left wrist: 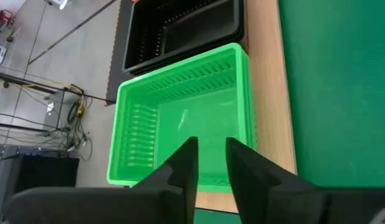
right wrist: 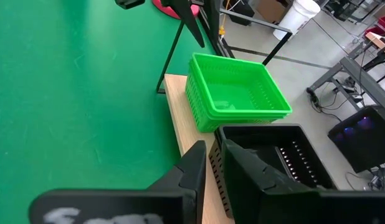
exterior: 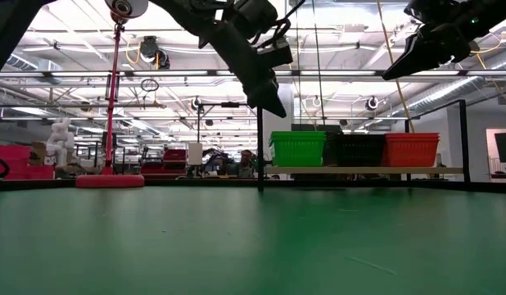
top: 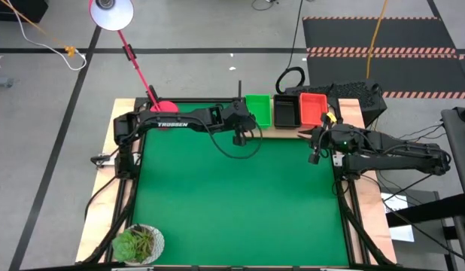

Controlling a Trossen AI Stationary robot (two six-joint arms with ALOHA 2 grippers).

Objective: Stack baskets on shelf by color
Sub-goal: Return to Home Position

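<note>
A green mat (top: pixel 240 199) covers the table, on a grey floor, with a large hall beyond it in the low view. Left of the shelf (top: pixel 289 132) stand a potted succulent (top: pixel 138 243) and a red lamp (top: pixel 112 13). The left arm reads "TROSSEN" (top: pixel 172 124). The left gripper (left wrist: pixel 209 162), fingers slightly apart and holding nothing, hangs above the green baskets (top: pixel 258 110); black baskets (top: pixel 285 110) and orange-red baskets (top: pixel 313 108) follow rightward along the shelf. The right gripper (right wrist: pixel 212 163), narrowly parted and empty, hovers beside them.

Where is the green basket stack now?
In the high view, the green stack sits at the shelf's left end, beside the black stack, under the left pincer.
</note>
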